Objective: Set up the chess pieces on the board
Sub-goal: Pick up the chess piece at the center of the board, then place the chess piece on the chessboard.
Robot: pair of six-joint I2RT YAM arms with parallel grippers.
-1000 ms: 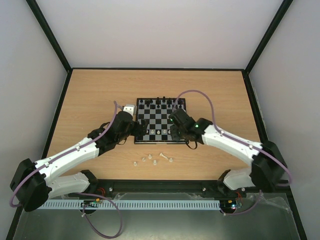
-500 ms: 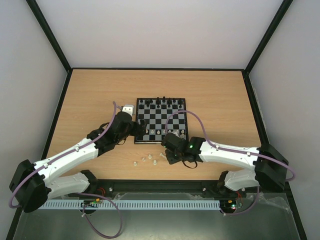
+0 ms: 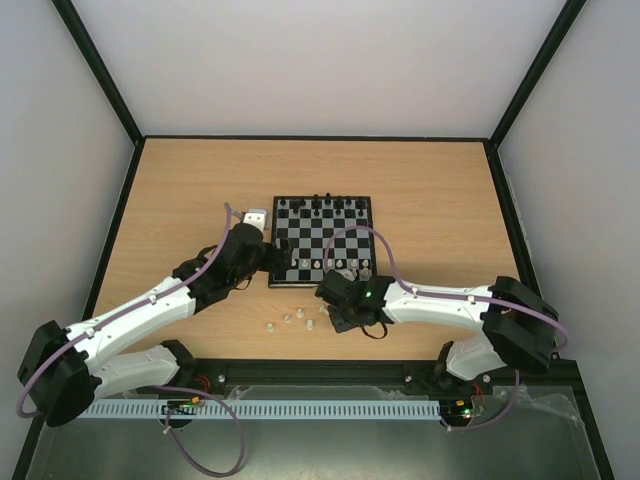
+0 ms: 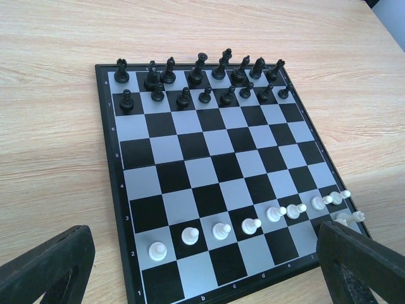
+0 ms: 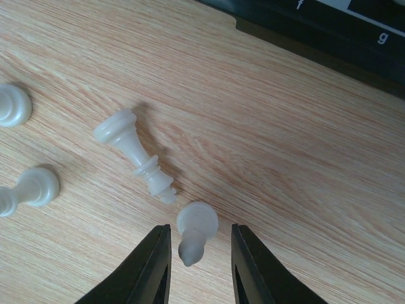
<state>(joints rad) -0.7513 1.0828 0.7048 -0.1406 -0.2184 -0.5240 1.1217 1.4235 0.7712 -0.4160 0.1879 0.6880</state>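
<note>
The board (image 3: 322, 238) lies mid-table, with black pieces on its far rows and a row of whitish pawns (image 4: 221, 231) near its front edge (image 4: 209, 171). Several loose whitish chess pieces (image 3: 288, 320) lie on the wood in front of the board. My right gripper (image 3: 335, 308) is down among them, open, and its fingers (image 5: 155, 269) flank one small whitish piece (image 5: 196, 229) without touching it. A taller whitish piece (image 5: 134, 155) lies on its side just left of that. My left gripper (image 3: 277, 262) hovers open and empty at the board's front left corner.
Two more whitish pieces (image 5: 12, 104) (image 5: 28, 189) lie at the left of the right wrist view. The board's black border (image 5: 329, 38) runs across the top right of that view. Black pieces (image 4: 202, 69) fill the board's two far rows.
My right arm has drawn back from over the board's front right and come down over the loose pieces on the wood. The left arm has stayed put.
</note>
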